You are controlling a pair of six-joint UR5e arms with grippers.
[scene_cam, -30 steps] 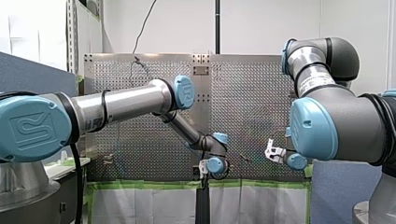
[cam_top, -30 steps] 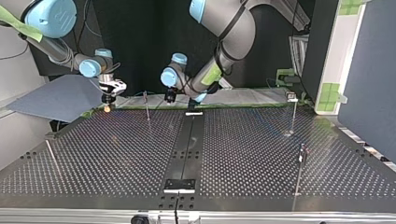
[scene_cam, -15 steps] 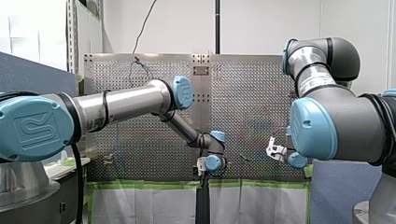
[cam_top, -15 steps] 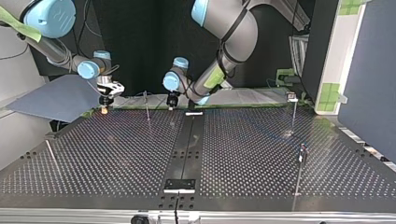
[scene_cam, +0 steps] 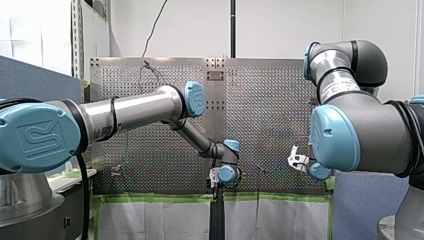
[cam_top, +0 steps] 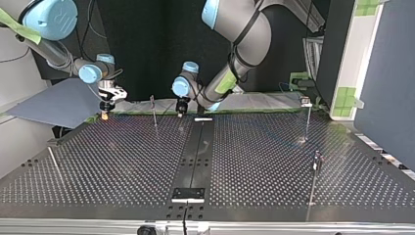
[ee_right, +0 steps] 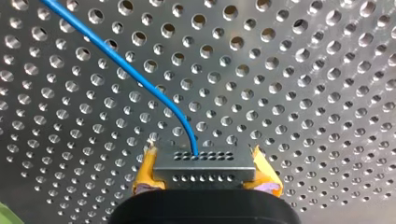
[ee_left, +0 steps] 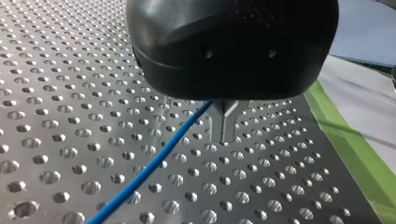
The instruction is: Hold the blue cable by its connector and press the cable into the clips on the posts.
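**Right wrist view.** My right gripper (ee_right: 204, 164) is clenched on the grey connector (ee_right: 204, 173). Its yellow pads (ee_right: 144, 173) press against both ends of the connector. The blue cable (ee_right: 126, 67) leaves the connector's front face and arcs over the perforated plate toward ten o'clock of the gripper.

**Left wrist view.** My left gripper (ee_left: 224, 137) has its metal fingers (ee_left: 219, 126) drawn together at the tips. The cable enters the notch at their root and trails off toward seven o'clock. A strip of green tape (ee_left: 357, 154) marks the plate's edge near the fingers, at four o'clock.

**Top view.**
- My right gripper hangs at ten o'clock of the table (cam_top: 122, 161), at its far edge, with the pad tip close to the surface.
- My left gripper stands at twelve o'clock on the same edge, just beside the head of the black centre rail (cam_top: 195, 152).
- One thin post (cam_top: 154, 111) stands between the two grippers.
- A second post (cam_top: 307, 120) stands at two o'clock and a third post (cam_top: 315, 164) at four o'clock, both well apart from the grippers.
- A grey panel (cam_top: 54, 103) lies beyond the edge at ten o'clock, behind my right gripper.
- From both grippers the perforated plate runs open toward six o'clock, down to the near edge.
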